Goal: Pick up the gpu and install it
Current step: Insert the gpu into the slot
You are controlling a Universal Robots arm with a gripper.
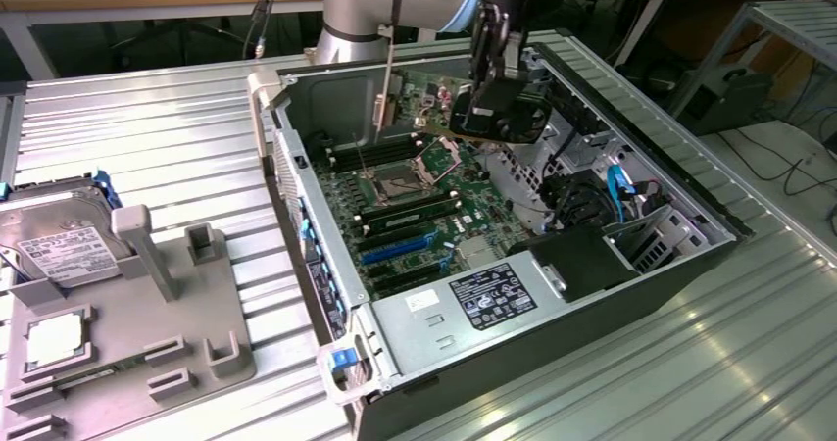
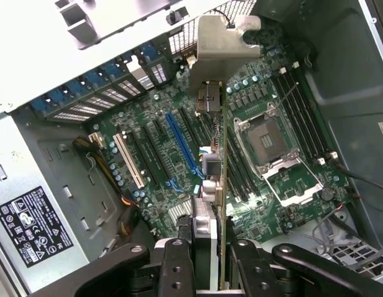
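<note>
A hard drive lies near the open computer case.

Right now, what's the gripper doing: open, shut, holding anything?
Gripper: closed on the gpu, holding it edge-on over the motherboard inside the open case.

The black pincer clamping the flat green, silver-bracketed gpu card is cut off by the wrist view's edge, hiding the card's gripped end

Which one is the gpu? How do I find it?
Look at the big open computer case. Above its large green motherboard, the fingers hold the gpu: a small green card with a black fan and a silver end bracket.
</note>
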